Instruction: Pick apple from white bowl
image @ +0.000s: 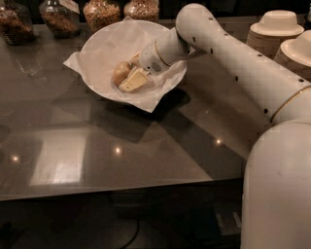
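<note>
Fingers (135, 80) apart, down in white bowl (97, 44), straddling apple (120, 73)
Gripper (128, 73) in from right; apple leftward at the tips, against near finger; ripe for closing.

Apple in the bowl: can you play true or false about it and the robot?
The apple lies in the white bowl. True.
The end effector hangs high up, far from the bowl. False: it is down inside the bowl, right beside the apple.
White paper lines the bowl. True.
The jars behind the bowl are empty. False: they hold brownish food.
</note>
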You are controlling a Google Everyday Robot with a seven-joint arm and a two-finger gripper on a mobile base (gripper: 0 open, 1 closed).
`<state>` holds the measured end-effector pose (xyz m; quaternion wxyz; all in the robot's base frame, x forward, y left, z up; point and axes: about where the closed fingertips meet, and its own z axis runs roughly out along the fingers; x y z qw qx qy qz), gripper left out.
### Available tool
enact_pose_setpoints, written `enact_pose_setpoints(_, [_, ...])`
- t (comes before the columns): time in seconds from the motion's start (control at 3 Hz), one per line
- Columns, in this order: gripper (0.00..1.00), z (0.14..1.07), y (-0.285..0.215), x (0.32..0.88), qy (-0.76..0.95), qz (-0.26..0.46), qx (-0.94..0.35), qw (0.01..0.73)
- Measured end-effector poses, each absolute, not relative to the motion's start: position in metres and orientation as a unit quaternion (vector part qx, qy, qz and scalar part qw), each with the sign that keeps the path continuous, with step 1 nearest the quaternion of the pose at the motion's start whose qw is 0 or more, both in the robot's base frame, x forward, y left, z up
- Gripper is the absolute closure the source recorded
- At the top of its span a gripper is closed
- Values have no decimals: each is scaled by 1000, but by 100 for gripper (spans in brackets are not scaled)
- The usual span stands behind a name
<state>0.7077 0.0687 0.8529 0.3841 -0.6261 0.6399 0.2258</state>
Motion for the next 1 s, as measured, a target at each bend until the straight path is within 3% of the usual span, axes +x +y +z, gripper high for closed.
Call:
enact_pose_setpoints(0.33, [92,862,63,706,640,217,-629,385])
enact_pose_setpoints(0.67, [100,887,54,703,636,203,-632,393])
enact_pose_setpoints(1.0, [100,918,38,693,632,192,-634,402])
